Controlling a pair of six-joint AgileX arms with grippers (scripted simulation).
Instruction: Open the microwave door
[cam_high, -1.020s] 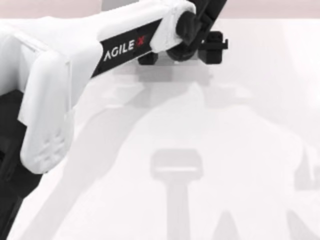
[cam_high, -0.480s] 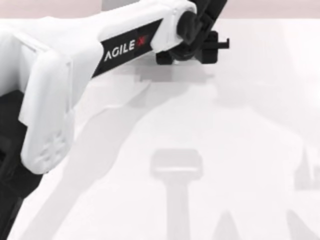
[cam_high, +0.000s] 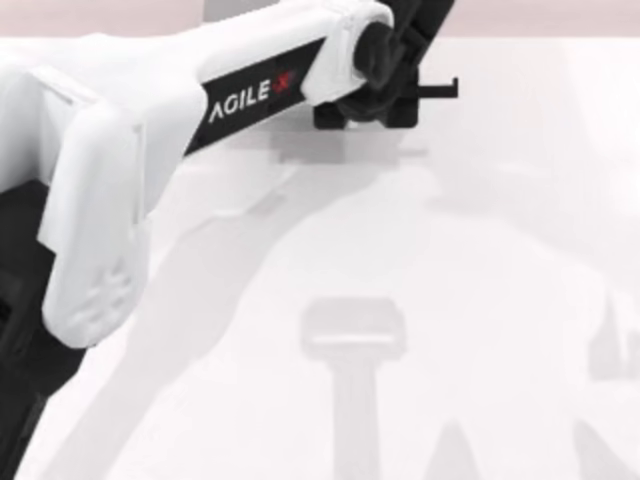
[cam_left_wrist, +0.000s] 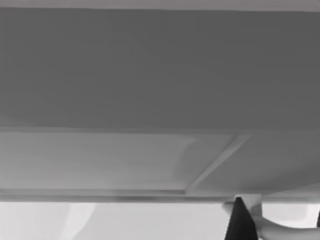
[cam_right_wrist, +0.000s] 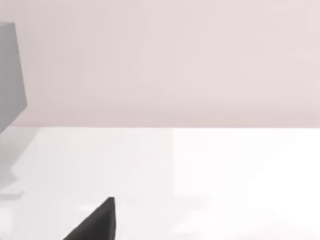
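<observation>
My left arm reaches across the tabletop (cam_high: 420, 300) toward its far edge, gripper (cam_high: 400, 95) up there, can't tell if it's open. Wrist cam is filled by the microwave door (cam_left_wrist: 150, 75), pale handle (cam_left_wrist: 240, 202) right by my fingertip (cam_left_wrist: 240, 225). Right gripper's out of sight.

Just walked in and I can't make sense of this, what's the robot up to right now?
The left arm is stretched across to the far edge of the table, its left gripper working there. Its wrist camera sits right against a grey panelled face of the microwave. Whether the door has opened can't be told. The right arm stays parked out of the top view.
</observation>
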